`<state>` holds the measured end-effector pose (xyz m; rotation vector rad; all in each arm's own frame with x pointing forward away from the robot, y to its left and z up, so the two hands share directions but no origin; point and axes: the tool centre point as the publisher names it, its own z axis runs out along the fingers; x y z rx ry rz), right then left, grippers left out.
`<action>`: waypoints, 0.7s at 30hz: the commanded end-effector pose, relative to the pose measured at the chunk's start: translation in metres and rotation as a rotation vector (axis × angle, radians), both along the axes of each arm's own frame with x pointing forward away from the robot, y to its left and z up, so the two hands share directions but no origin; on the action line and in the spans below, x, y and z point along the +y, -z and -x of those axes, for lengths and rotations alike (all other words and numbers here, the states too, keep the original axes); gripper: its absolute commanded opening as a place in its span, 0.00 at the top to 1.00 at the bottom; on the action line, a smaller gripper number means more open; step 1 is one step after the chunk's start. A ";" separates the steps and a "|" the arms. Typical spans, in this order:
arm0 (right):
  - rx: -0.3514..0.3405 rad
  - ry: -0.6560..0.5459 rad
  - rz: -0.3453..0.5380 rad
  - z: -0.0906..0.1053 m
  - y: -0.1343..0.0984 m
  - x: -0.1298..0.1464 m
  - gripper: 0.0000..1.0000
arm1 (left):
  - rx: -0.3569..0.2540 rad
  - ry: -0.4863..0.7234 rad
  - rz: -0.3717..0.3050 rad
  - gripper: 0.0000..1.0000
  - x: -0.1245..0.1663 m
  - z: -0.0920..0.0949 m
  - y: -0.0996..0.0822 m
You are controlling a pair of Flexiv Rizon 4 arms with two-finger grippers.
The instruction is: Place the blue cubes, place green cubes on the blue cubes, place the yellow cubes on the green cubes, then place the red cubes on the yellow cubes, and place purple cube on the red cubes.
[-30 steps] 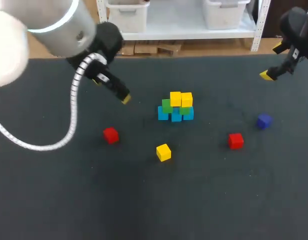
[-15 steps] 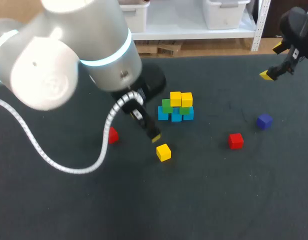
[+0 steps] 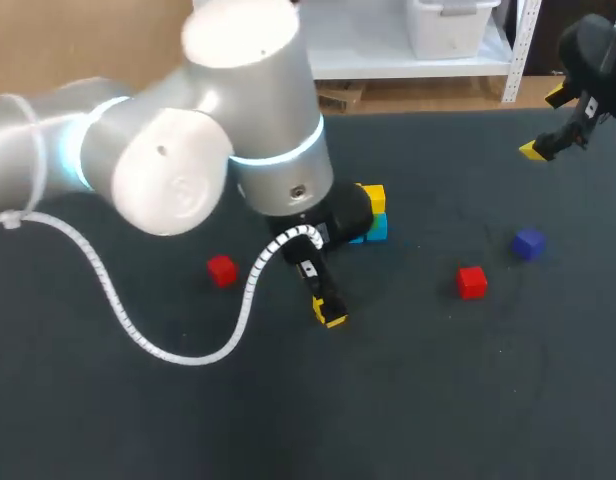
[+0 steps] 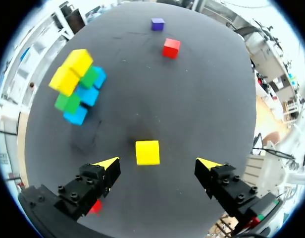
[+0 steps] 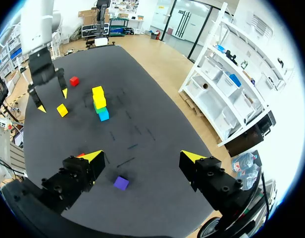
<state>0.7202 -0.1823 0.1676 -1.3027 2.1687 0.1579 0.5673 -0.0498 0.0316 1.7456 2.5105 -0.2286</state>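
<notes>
A loose yellow cube [image 4: 147,152] lies on the dark table just ahead of my left gripper [image 4: 158,163], which stands open above it, a finger on either side and apart from it. In the head view the left gripper [image 3: 326,308] covers most of that cube. The stack [image 4: 76,84] has blue cubes at the bottom, green ones on them and two yellow ones on top; my left arm hides most of the stack [image 3: 373,212] in the head view. My right gripper [image 5: 141,157] hangs open and empty high over the back right of the table [image 3: 548,145].
One red cube [image 3: 222,270] lies left of the left gripper, another red cube [image 3: 472,282] to its right. A purple cube [image 3: 529,242] sits further right, below the right gripper [image 5: 121,183]. The table's front half holds no objects.
My left arm has swung from the back left down to the front of the stack, over the loose yellow cube. The right arm has not moved.
</notes>
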 end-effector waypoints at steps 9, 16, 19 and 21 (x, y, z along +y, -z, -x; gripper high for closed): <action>-0.002 0.002 0.001 0.000 0.001 0.001 0.00 | 0.057 0.052 -0.058 0.00 -0.015 -0.005 0.019; -0.002 0.002 0.001 0.000 0.001 0.001 0.00 | 0.038 0.044 -0.077 0.00 -0.013 -0.004 0.025; -0.002 0.002 0.001 0.000 0.001 0.001 0.00 | 0.017 0.028 -0.103 0.04 -0.009 -0.006 0.027; -0.002 0.002 0.001 0.000 0.001 0.001 0.00 | 0.012 0.020 -0.114 0.03 -0.007 -0.008 0.028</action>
